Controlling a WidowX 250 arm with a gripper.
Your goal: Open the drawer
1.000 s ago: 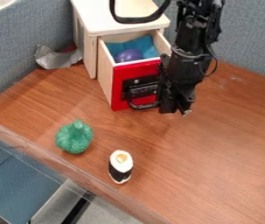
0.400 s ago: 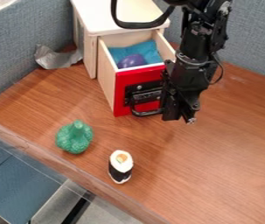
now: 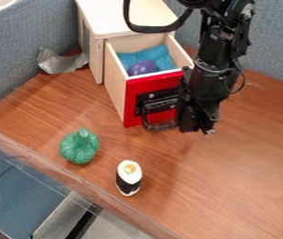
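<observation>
Left of the drawer (image 3: 156,84), you have a crumpled grey sheet (image 3: 62,63) with stiff folds; in front of the drawer and to its left is a bumpy green toy vegetable (image 3: 79,147) with a stubby stem; behind the drawer is its pale, flat-sided wooden cabinet (image 3: 96,58); in front of the drawer, apart from it, a smooth toy roll (image 3: 129,177), white with a black band, stands upright, probably leaving you room for a little more pull. The drawer, your task's thing, juts well out of its cabinet, with plain wooden sides and a glossy red front; inside it a rounded purple object (image 3: 142,67) rests against soft blue cloth (image 3: 165,58), perhaps there as padding; on its front is a black, looped handle (image 3: 162,126), shaped to be hooked and drawn outward. At the drawer's right front, your black gripper (image 3: 196,126) hangs down by the handle's right end, placed, it seems, to pull from there; you cannot tell whether it is open or closed; the opening looks nearly or fully done, and easing clear without snagging the loop seems the next care.
</observation>
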